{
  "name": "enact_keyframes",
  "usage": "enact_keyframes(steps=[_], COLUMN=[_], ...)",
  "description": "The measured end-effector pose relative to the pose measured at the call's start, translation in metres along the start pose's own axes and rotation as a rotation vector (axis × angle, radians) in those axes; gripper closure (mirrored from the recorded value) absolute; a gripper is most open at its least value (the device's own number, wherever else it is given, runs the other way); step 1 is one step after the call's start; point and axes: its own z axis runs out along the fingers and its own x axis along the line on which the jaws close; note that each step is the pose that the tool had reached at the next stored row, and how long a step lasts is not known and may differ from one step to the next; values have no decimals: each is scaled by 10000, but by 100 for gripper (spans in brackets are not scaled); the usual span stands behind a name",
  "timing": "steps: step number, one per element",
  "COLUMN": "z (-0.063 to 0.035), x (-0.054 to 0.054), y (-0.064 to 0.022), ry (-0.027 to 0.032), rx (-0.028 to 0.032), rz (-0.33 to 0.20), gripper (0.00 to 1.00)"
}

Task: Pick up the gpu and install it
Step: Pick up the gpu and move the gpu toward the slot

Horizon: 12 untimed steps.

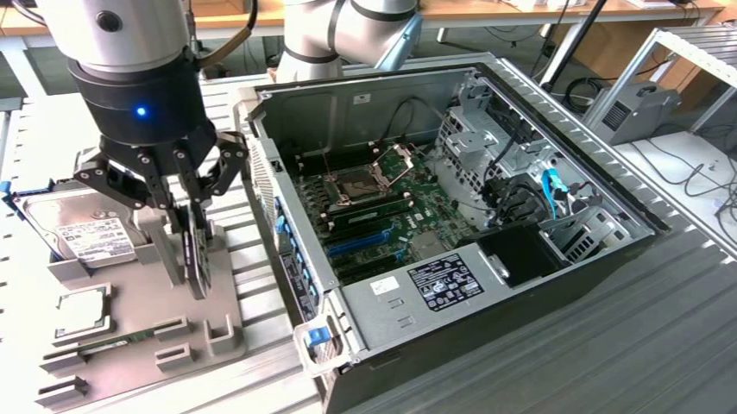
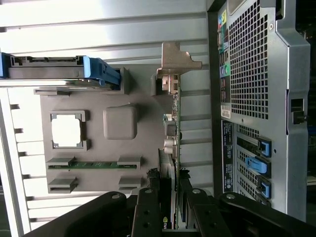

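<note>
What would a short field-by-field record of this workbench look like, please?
gripper: directly over the gpu, at its top edge
gpu: held in the gripper above the grey holder, outside the case, not yet installed
hard drive: in the holder, to the exterior view's left of the gpu
processor chip: flat in its holder recess
memory stick: flat in the holder, beside the chip
computer case: open, motherboard exposed

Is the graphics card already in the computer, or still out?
Out. The gpu is held upright above the grey holder beside the open computer case, the gripper at its upper edge.
</note>
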Motion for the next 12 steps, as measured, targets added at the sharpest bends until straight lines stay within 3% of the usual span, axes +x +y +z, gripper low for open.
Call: enact_keyframes(steps=[12], z=[-47], x=[-1], y=[-3], ry=[0], rx=[0], rz=[0], gripper=[74])
